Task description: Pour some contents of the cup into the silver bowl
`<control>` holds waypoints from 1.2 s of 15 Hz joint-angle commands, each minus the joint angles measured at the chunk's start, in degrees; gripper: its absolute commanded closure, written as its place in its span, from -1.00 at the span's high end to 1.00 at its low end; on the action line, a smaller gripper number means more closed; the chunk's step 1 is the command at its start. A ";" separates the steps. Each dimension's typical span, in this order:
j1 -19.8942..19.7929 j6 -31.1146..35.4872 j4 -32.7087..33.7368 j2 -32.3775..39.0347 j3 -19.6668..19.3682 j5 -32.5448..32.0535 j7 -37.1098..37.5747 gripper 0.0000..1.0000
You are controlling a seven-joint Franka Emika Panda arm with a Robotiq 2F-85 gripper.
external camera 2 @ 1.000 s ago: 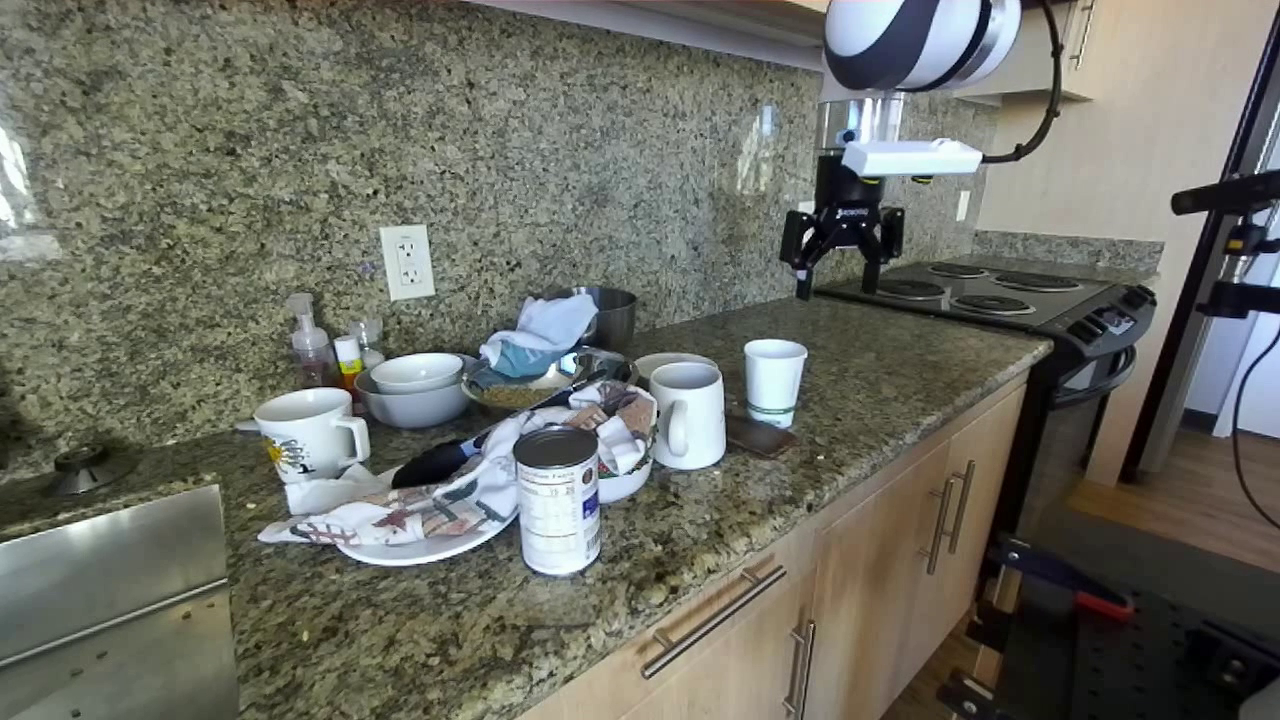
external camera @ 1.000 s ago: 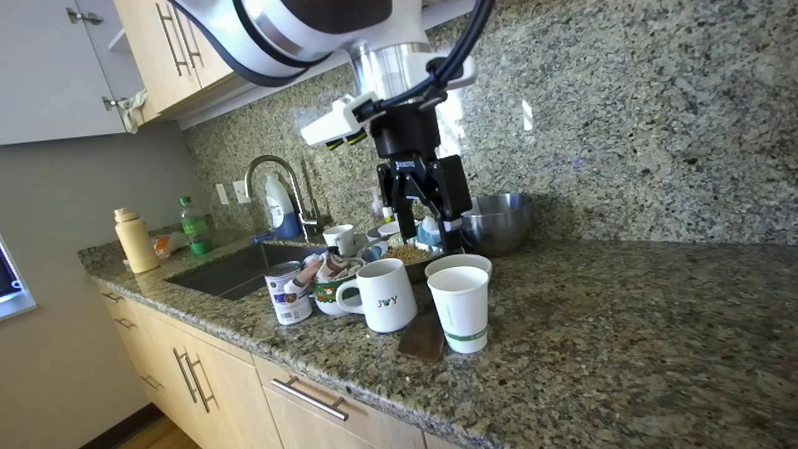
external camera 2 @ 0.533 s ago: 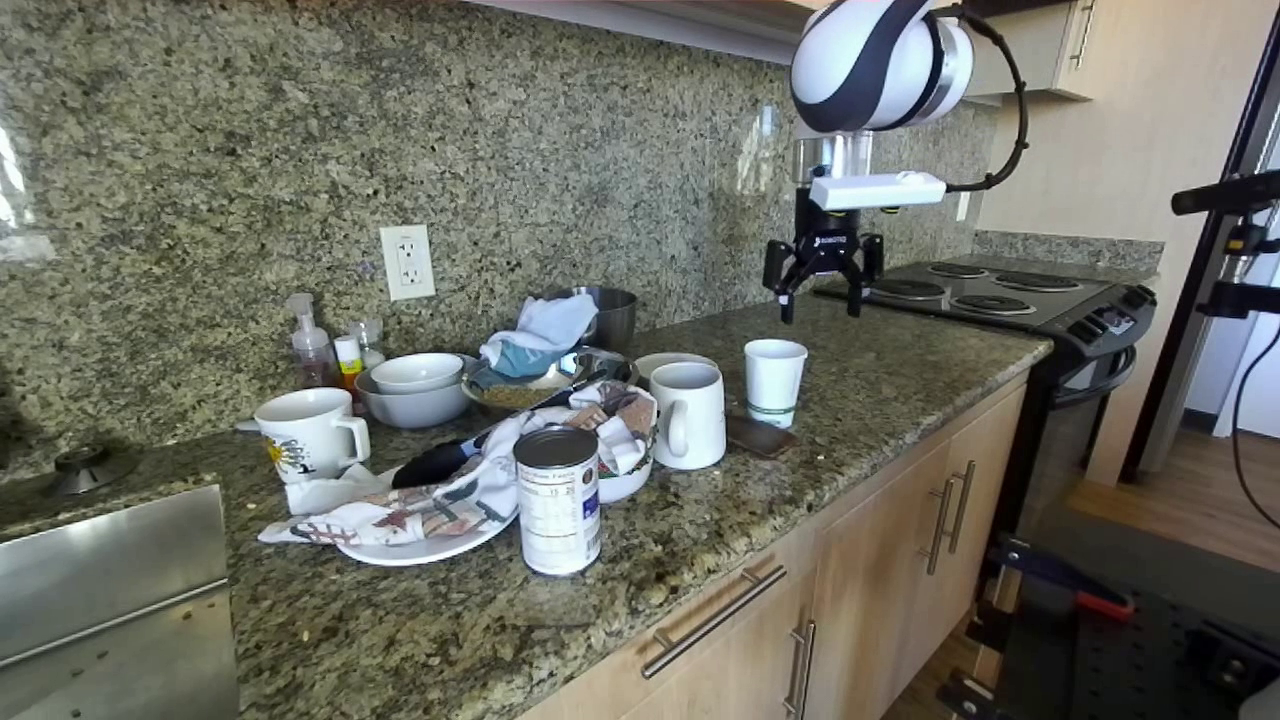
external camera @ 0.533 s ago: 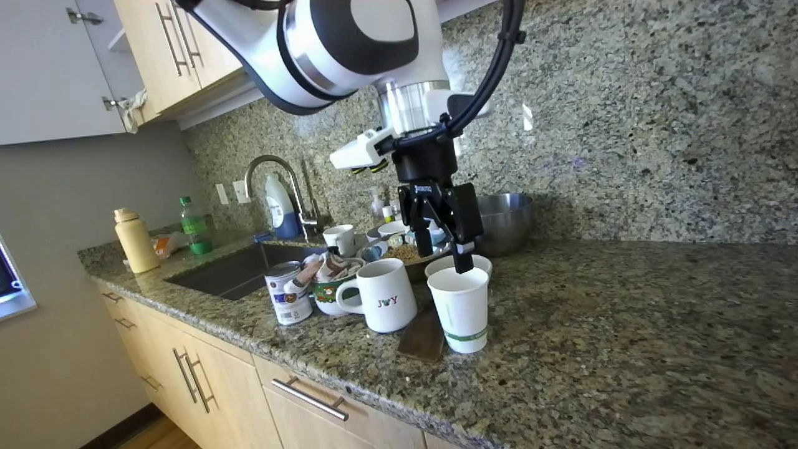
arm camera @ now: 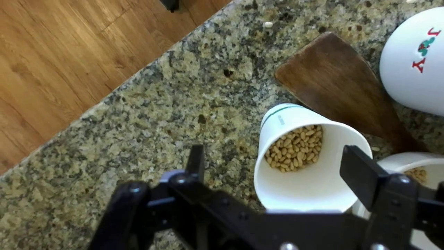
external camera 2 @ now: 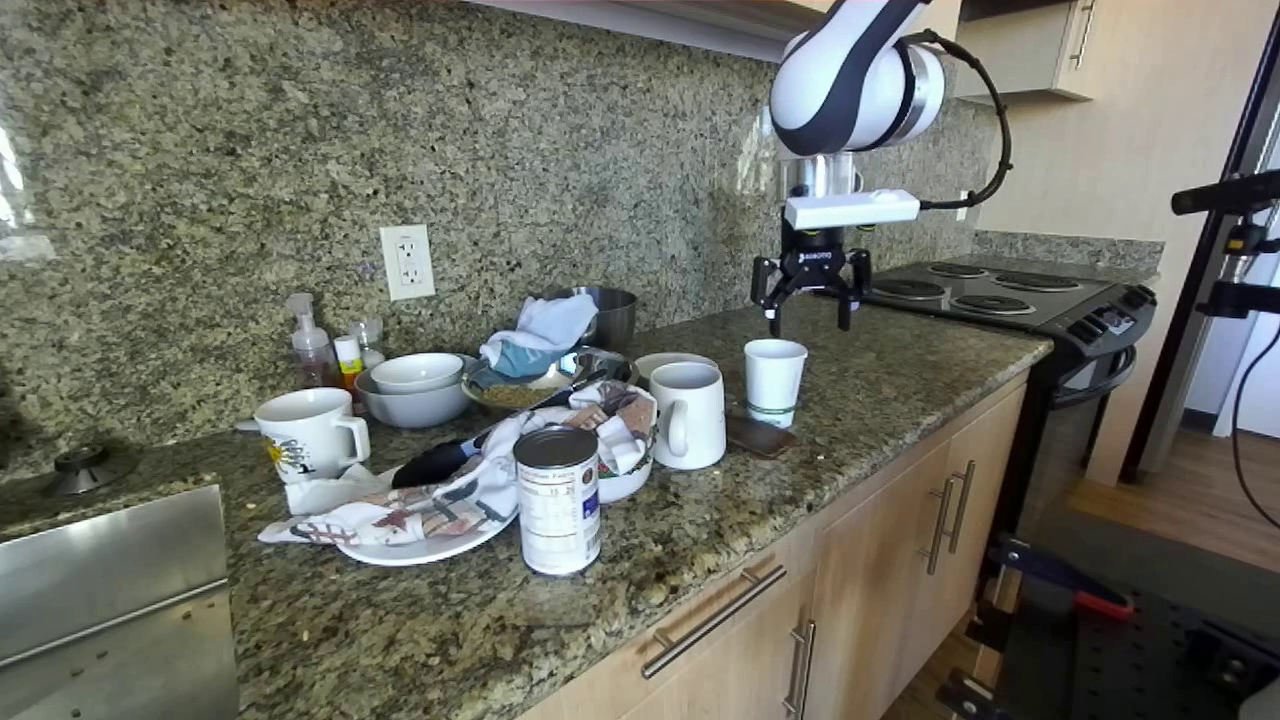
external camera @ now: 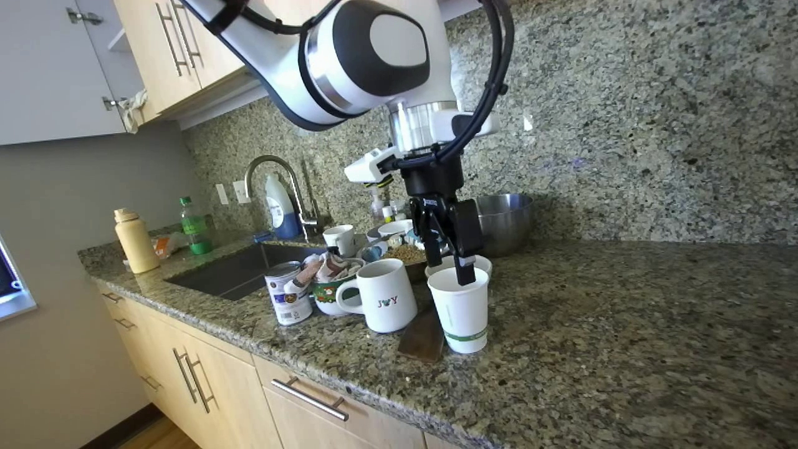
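The white cup (external camera: 460, 315) stands upright on the counter and also shows in an exterior view (external camera 2: 774, 385). In the wrist view the cup (arm camera: 305, 189) holds pale grains. My gripper (external camera: 450, 273) is open and empty just above the cup. In the wrist view the gripper (arm camera: 274, 149) has one finger left of the cup and the other over its right rim; I see no grip on it. A deep silver bowl (external camera: 504, 221) stands by the backsplash, also in an exterior view (external camera 2: 615, 318). A shallower metal bowl (external camera 2: 600, 368) holds grains and a cloth; I cannot tell which is meant.
A low white bowl (external camera: 436, 267) stands close behind the cup. A JOY mug (external camera: 383, 296) and a wooden spatula (external camera: 424, 337) are beside the cup. A can (external camera 2: 558, 505) and a towel (external camera 2: 400, 515) lie farther off. The counter's front edge (arm camera: 138, 74) is nearby.
My gripper has come down and across to just above the cup, fingers staying open. The cup, bowls and other things have not moved.
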 commanded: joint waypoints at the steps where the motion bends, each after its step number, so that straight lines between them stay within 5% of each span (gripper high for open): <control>1: 0.26 2.13 0.46 3.05 -0.75 1.92 2.19 1.00; 12: 0.58 6.95 -0.81 7.68 -2.73 6.46 3.10 1.00; 13: 0.62 6.99 -0.78 7.78 -2.82 6.56 3.13 0.50; 18: 1.15 6.85 -0.74 7.14 -3.07 5.57 3.94 -0.14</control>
